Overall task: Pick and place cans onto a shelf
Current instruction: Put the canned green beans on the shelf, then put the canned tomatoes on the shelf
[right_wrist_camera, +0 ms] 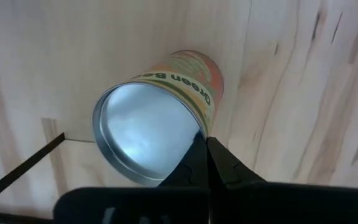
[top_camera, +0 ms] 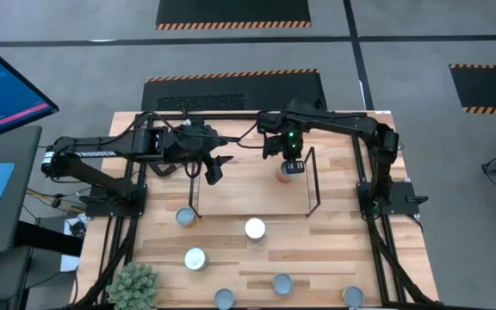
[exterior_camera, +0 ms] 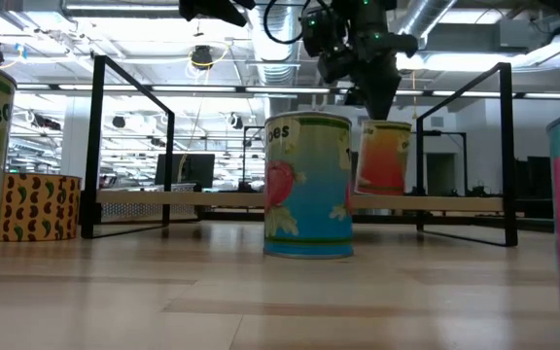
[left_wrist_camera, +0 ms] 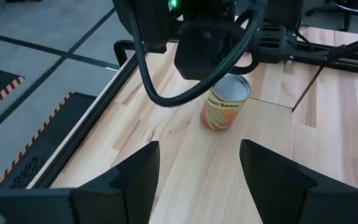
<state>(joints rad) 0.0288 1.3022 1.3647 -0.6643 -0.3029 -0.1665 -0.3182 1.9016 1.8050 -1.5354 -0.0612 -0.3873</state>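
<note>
Open tabletop (top_camera: pixel 231 207) lies between left gripper (top_camera: pixel 213 170) and shelf rods (top_camera: pixel 312 182).

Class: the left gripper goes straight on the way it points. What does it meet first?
Probably the orange can under the right gripper, straight ahead of the left gripper; depth is uncertain.

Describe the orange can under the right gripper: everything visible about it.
The orange can is a small round tin with a plain silvery lid and an orange and green paper label printed "Green Beans". It stands upright on the light wood inside the shelf, near its right end. The right gripper is directly above it, fingers together at the lid's rim; whether they touch is unclear. No other can is beside it.
</note>
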